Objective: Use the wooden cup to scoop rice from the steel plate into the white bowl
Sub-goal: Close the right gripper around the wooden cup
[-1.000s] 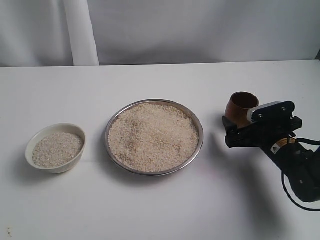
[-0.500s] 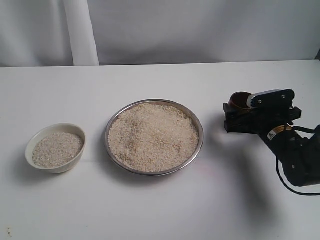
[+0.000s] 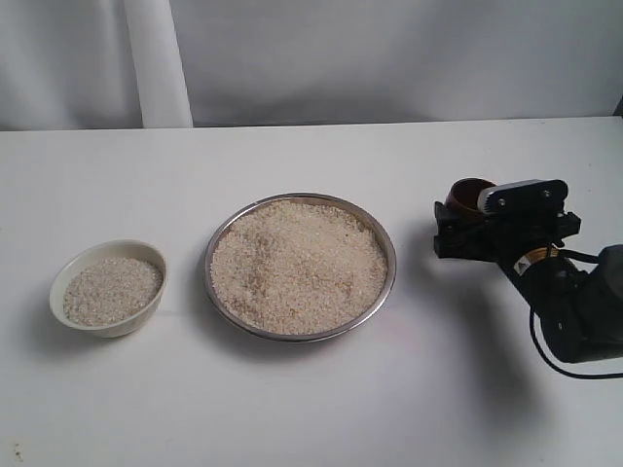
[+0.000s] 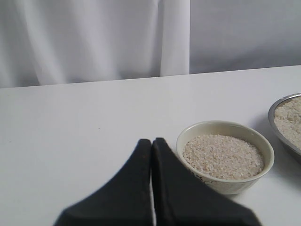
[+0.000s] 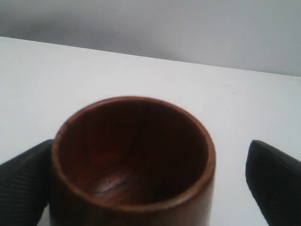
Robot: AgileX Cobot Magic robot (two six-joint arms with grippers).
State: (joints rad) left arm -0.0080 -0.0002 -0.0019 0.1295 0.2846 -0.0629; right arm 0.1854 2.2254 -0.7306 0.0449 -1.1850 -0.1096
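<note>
the wooden cup (image 3: 468, 195) stands on the tabletop (image 3: 292, 399) right of the steel plate (image 3: 393, 263), inside my right gripper (image 5: 149, 176), jaws released, one pad touching it. i judge this the pick-up: clench, lift, then dip into the rice (image 3: 297, 268). my left gripper (image 4: 151, 150) sits clenched by the white bowl (image 3: 131, 324). the arm's sticker (image 3: 535, 289) is too small to read

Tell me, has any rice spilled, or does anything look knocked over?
Nothing stands out. The rice lies within the steel plate and the white bowl, and the wooden cup stands upright and empty.
</note>
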